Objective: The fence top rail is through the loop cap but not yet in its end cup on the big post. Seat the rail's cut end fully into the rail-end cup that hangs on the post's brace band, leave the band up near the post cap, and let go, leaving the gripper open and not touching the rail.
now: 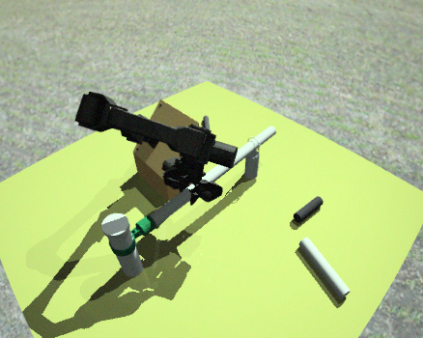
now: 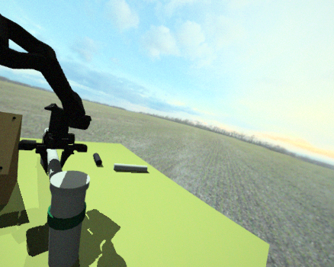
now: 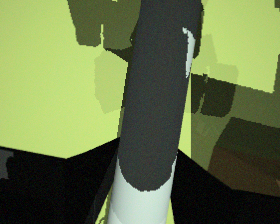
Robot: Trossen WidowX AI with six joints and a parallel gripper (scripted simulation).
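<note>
The white top rail (image 1: 219, 173) (image 2: 52, 154) (image 3: 141, 202) slopes down toward the big post (image 1: 131, 265) (image 2: 64, 244); its near part is in shadow. Its far part passes through the loop cap (image 1: 253, 141) on the small post. Its cut end meets the mouth of the green rail-end cup (image 1: 144, 225); how deep it sits inside cannot be told. The cup hangs on the green brace band (image 1: 124, 248) (image 2: 66, 221), a short way below the post cap (image 1: 115, 223) (image 2: 70, 180). My gripper (image 1: 193, 189) (image 2: 54, 162) (image 3: 146, 145) is shut on the rail, between cup and loop cap.
A brown box (image 1: 148, 171) (image 2: 2, 152) stands close beside the arm and rail. A short dark cylinder (image 1: 308, 209) (image 2: 97, 159) and a loose white pipe (image 1: 324, 268) (image 2: 130, 168) lie on the yellow-green table top (image 1: 257, 270) (image 2: 161, 213), off to the other side.
</note>
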